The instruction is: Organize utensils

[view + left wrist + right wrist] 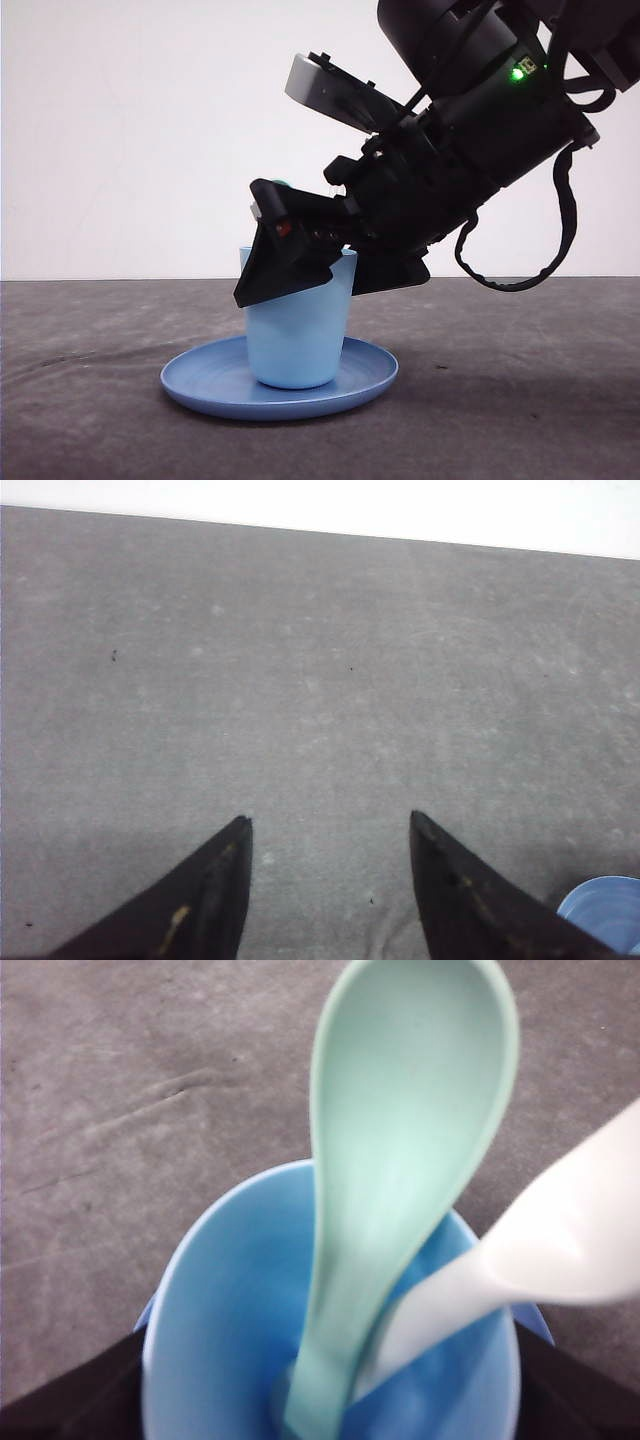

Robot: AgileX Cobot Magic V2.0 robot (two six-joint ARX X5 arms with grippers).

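Room: we see bare table (pixel 320 680) at 12 o'clock of the wide-spread left gripper (pixel 330 830).
Cup (pixel 230 1340): we find spoon (pixel 400 1160) and fork (pixel 540 1250) standing inside; it rests on the plate (pixel 200 385).
Right gripper (pixel 290 255): over the cup; spread impossible to tell.

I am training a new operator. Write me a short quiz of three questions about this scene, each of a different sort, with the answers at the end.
1. True or false: the mint-green spoon lies flat on the blue plate.
2. Multiple choice: what stands in the light blue cup together with the spoon? A) a white utensil. B) a metal knife. C) a sponge.
3. Fill in the missing word: the jaws of the left gripper are ____ above the grey table, holding nothing.

Key: 1 false, the spoon stands in the cup with its bowl up. 2 A. 3 open.
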